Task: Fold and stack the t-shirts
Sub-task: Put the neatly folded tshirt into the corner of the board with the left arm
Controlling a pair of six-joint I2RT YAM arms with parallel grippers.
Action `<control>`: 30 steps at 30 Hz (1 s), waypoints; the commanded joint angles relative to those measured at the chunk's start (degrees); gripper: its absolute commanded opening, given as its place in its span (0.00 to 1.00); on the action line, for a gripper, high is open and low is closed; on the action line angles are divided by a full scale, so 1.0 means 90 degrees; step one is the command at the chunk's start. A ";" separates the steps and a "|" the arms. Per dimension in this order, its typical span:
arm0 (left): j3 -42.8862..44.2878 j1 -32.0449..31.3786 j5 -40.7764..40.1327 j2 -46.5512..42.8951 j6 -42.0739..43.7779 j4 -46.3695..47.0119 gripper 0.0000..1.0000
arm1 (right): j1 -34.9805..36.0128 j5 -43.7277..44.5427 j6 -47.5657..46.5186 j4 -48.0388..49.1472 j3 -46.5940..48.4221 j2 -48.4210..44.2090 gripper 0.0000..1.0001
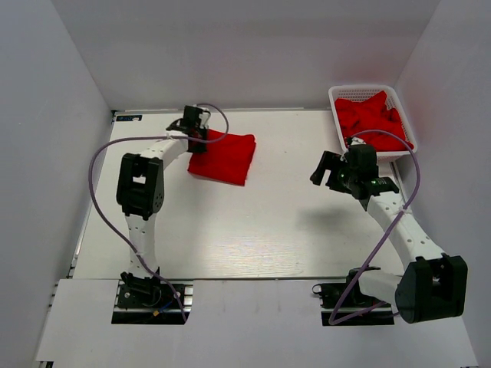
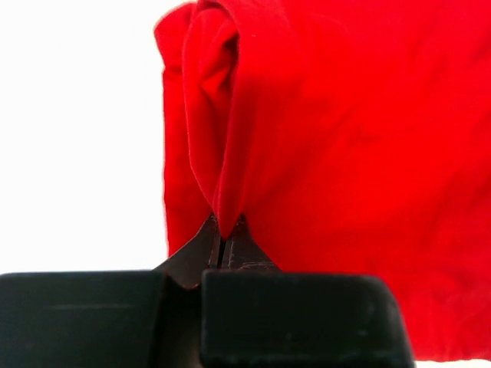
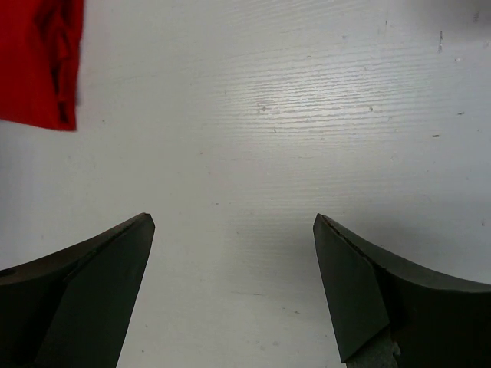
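A folded red t-shirt (image 1: 226,157) lies on the white table at the back left. My left gripper (image 1: 197,130) is at its left edge, shut on a pinch of the red cloth (image 2: 222,207); the shirt fills most of the left wrist view (image 2: 345,153). My right gripper (image 1: 328,170) is open and empty, hovering above bare table just in front of the basket. Its fingers (image 3: 100,268) frame white table, and a corner of the folded shirt (image 3: 42,61) shows at the upper left of the right wrist view.
A white plastic basket (image 1: 360,92) with more crumpled red t-shirts (image 1: 372,119) stands at the back right, against the right wall. White walls close in the table on three sides. Purple cables loop off both arms.
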 commanded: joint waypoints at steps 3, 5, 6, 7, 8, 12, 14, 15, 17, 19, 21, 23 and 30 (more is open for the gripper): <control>0.0886 0.0717 -0.1230 -0.0103 0.0440 -0.0353 0.00 | -0.0039 0.0295 -0.0259 0.0030 0.0231 0.0053 0.90; 0.1286 0.0953 -0.1300 0.0150 0.0537 -0.0275 0.00 | -0.0039 0.0266 -0.0288 0.0050 0.0260 0.0072 0.90; 0.1529 0.1167 -0.1300 0.0267 0.0674 -0.0372 0.00 | -0.0029 0.0256 -0.0298 0.0040 0.0308 0.0111 0.90; 0.1996 0.1266 -0.1300 0.0394 0.0733 -0.0469 0.00 | -0.0029 0.0246 -0.0308 0.0021 0.0328 0.0111 0.90; 0.2155 0.1354 -0.1300 0.0608 0.0840 -0.0470 0.00 | -0.0020 0.0246 -0.0269 0.0069 0.0348 0.0131 0.90; 0.2848 0.1764 -0.1242 0.1126 0.1182 -0.0392 0.00 | -0.0020 0.0285 -0.0259 0.0225 0.0387 0.0140 0.90; 0.3190 0.1998 -0.1163 0.1342 0.1250 -0.0314 0.00 | -0.0039 0.0488 -0.0259 0.0226 0.0523 0.0179 0.90; 0.3298 0.2067 -0.1095 0.1449 0.1251 -0.0159 0.00 | -0.0039 0.0529 -0.0259 0.0216 0.0543 0.0257 0.90; 0.3679 0.2243 -0.0939 0.1781 0.1251 -0.0090 0.00 | -0.0020 0.0568 -0.0269 0.0255 0.0621 0.0335 0.90; 0.3913 0.2302 -0.0880 0.1948 0.1251 0.0085 0.00 | -0.0039 0.0607 -0.0220 0.0255 0.0689 0.0385 0.90; 0.3992 0.2467 -0.0812 0.2123 0.1251 0.0202 0.00 | -0.0020 0.0627 -0.0220 0.0284 0.0719 0.0482 0.90; 0.3992 0.2545 -0.0812 0.2182 0.1183 0.0320 0.00 | -0.0029 0.0627 -0.0220 0.0284 0.0777 0.0628 0.90; 0.4110 0.2985 -0.0821 0.2299 0.1124 0.0379 0.00 | -0.0029 0.0578 -0.0239 0.0245 0.0904 0.0834 0.90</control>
